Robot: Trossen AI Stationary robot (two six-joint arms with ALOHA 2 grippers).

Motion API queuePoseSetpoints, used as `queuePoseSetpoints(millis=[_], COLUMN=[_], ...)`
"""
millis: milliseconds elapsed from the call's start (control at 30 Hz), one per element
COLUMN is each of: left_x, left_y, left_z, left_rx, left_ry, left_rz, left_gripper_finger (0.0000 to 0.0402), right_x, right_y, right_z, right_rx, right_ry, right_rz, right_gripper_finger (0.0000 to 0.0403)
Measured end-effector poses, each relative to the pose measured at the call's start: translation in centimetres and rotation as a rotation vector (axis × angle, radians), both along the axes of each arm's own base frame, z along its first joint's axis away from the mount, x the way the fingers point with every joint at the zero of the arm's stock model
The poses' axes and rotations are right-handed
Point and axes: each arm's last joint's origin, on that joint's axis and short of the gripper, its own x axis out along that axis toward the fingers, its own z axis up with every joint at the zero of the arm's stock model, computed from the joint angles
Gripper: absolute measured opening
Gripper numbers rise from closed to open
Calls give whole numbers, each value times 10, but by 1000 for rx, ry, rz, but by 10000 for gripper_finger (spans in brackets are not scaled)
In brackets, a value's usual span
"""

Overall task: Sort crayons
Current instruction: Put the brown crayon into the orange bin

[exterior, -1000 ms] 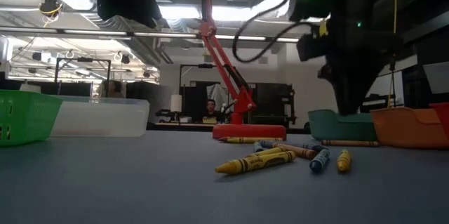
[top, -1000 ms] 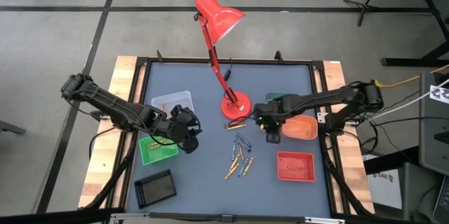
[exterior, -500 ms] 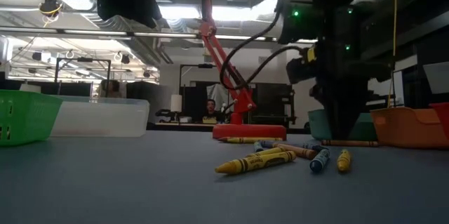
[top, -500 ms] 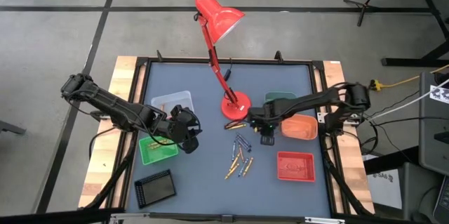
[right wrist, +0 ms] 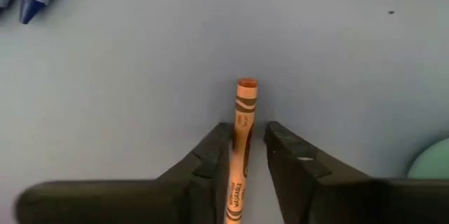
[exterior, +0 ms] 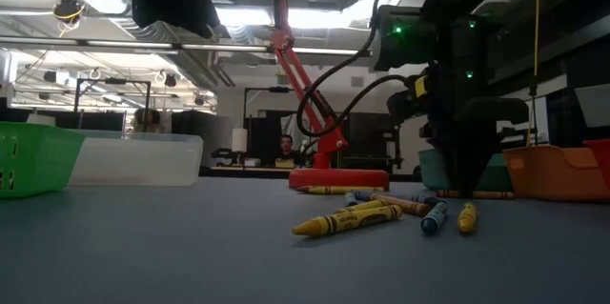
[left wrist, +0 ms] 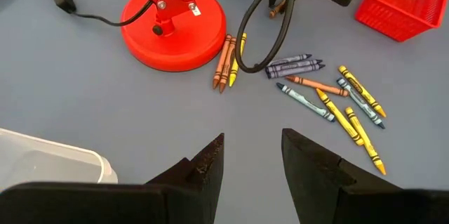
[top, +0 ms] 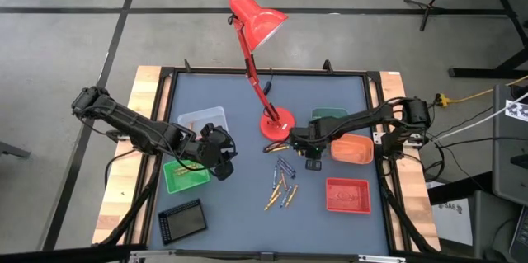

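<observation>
An orange crayon lies flat on the blue worktop just beside the red lamp base, and the right tool straddles it, fingers slightly apart, one on each side, not yet clamped. More crayons are scattered a little farther from the lamp base. The left tool hovers part open over the bare worktop beside the green tray.
</observation>
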Motion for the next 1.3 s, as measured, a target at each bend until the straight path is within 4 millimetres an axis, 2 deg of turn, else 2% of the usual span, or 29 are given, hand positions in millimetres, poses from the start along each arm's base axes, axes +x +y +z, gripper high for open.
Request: queuePoseSetpoints(millis=[300, 767, 1033, 1300], left_x=[0, 0, 0, 0], left_y=[0, 0, 0, 0], left_z=[0, 0, 0, 0], left_rx=[0, 1, 1, 1], left_ry=[0, 0, 0, 0], left_rz=[0, 0, 0, 1], left_gripper_finger=[127, 127, 127, 127], right_x=[0, -2, -6, -15], right_y=[0, 2, 6, 10], right_z=[0, 5, 25, 57], right_rx=[1, 63, 194, 360], right_ry=[-2, -19, -90, -199], right_rz=[0, 2, 21, 61], right_gripper_finger=[12, 12, 16, 18])
